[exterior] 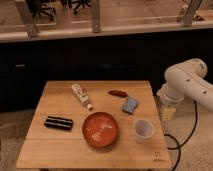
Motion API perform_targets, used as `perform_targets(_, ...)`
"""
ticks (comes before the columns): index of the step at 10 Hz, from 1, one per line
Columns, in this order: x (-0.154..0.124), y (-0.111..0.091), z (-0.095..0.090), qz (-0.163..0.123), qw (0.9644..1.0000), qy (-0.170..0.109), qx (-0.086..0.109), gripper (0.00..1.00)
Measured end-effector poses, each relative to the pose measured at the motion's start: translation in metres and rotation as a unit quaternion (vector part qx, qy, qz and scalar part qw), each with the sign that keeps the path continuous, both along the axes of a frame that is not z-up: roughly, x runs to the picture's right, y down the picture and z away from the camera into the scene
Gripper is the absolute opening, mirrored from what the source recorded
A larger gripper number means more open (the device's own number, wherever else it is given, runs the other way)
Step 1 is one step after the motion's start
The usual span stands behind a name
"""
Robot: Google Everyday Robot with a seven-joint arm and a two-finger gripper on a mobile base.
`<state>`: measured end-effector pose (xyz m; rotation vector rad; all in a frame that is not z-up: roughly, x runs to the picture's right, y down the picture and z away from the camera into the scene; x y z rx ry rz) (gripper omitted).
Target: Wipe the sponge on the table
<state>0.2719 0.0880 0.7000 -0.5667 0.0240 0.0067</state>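
Light-blue sponge (130,105), orange-red bowl (100,129) and white cup (143,129) on pale wooden table (57,104); cream end effector (167,113) hangs beside it.

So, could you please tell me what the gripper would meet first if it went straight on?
The gripper points down just off the table's right edge, so probably the floor, not the sponge; depth is unclear.

— Where's the arm (189,82)?
— At the right edge of the frame, mid-height: white, bulky, bent at the elbow, coming in from the right.
— And the claw (167,113)?
— It hangs below the arm's lower left end, pointing down, at centre right.
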Motion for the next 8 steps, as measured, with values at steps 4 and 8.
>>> perform_targets(4,-0.01,-0.013,0.014,-0.019,0.9998,-0.012,-0.001,0.8)
perform_targets(8,-0.026,-0.037,0.043,-0.043,0.9985,-0.034,0.002,0.8)
